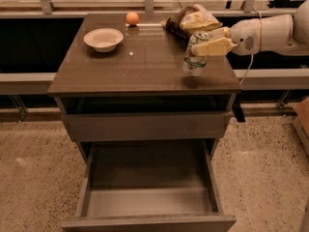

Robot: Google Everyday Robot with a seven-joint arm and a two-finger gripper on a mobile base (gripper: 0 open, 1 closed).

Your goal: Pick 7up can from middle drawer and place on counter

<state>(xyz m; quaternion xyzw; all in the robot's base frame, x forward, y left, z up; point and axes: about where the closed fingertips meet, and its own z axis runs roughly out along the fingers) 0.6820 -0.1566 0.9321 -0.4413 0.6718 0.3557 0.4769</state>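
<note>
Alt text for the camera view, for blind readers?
The gripper, reaching from the right, holds the tilted 7up can in its jaws over the right side of the counter. Below, the middle drawer stands open; a bowl, orange ball and snack bag sit behind.
</note>
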